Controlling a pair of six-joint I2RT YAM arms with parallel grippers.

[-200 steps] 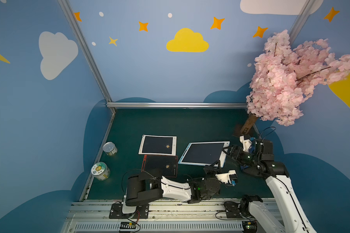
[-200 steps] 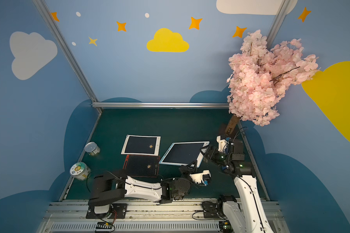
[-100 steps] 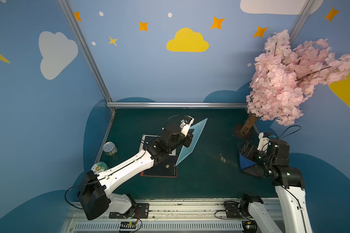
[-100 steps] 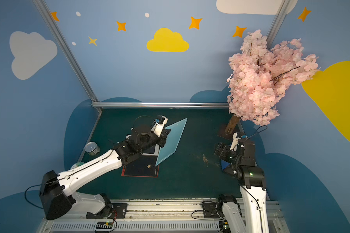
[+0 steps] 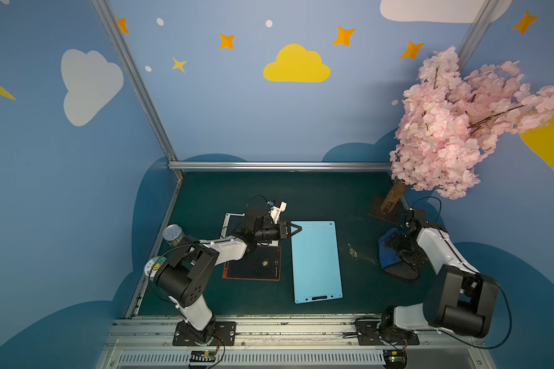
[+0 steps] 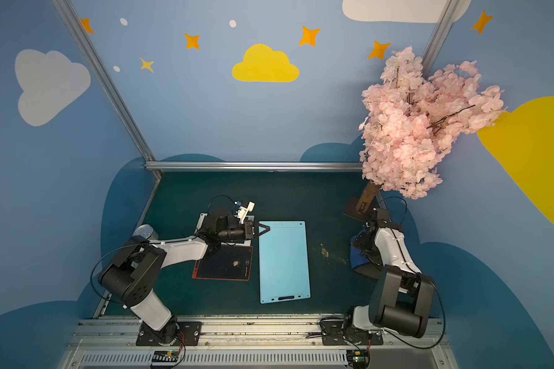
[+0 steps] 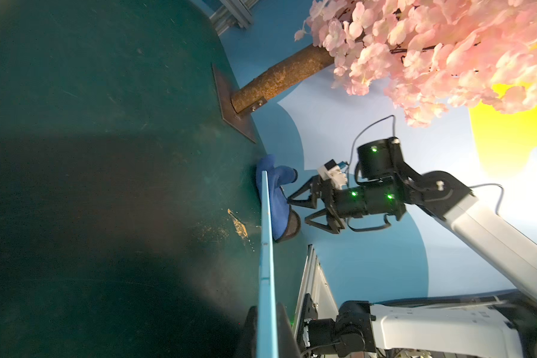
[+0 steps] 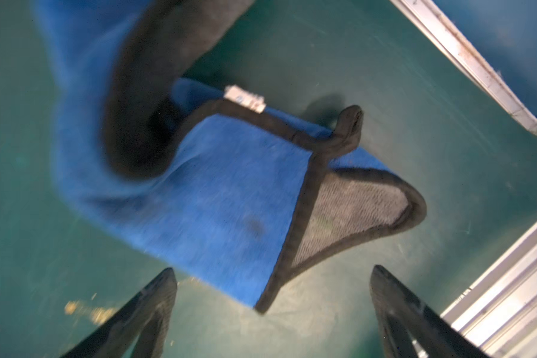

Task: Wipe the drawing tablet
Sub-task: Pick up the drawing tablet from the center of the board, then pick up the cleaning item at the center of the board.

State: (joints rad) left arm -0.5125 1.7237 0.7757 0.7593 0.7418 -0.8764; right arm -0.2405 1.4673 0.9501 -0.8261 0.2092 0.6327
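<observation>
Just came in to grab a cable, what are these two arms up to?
The left claw is shut on the far corner of the light blue drawing tablet, which shows its blue side up in the middle of the table. The right claw is open just above a blue cloth with black trim near the right edge, not holding it. No wiping is under way yet.
</observation>
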